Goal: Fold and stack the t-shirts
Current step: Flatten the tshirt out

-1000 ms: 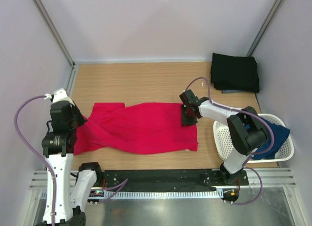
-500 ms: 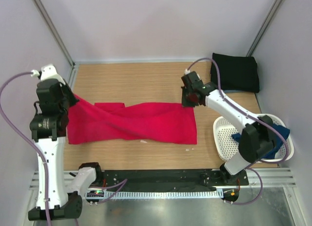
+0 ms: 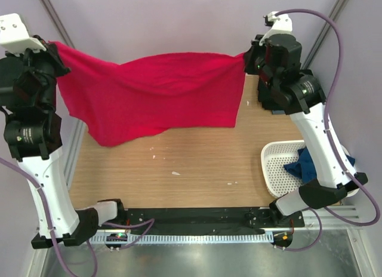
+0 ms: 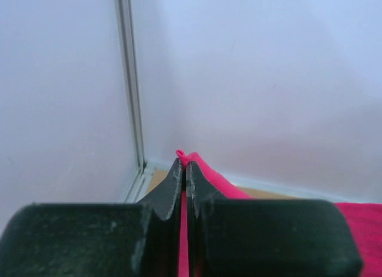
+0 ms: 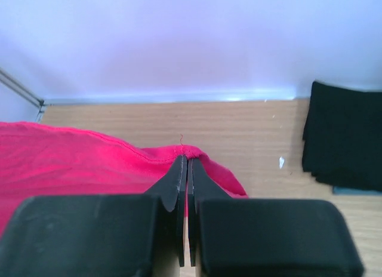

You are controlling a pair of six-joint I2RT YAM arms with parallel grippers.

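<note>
The red t-shirt (image 3: 149, 92) hangs stretched high above the table between both grippers. My left gripper (image 3: 57, 48) is shut on its left corner; red cloth (image 4: 203, 169) shows between its jaws. My right gripper (image 3: 246, 56) is shut on its right corner, where the hem (image 5: 89, 163) bunches at the tips. The black t-shirt (image 5: 346, 139) lies folded at the back right of the table; in the top view my right arm hides it. The navy t-shirt (image 3: 305, 163) lies in the white basket (image 3: 274, 169).
The basket stands at the table's right front. Small white specks (image 3: 175, 173) lie on the wooden table (image 3: 179, 181) below the hanging shirt. Walls close in the back and both sides.
Both arms have risen steeply, lifting the red shirt off the table until it hangs spread between them. The grip at both corners has held.
</note>
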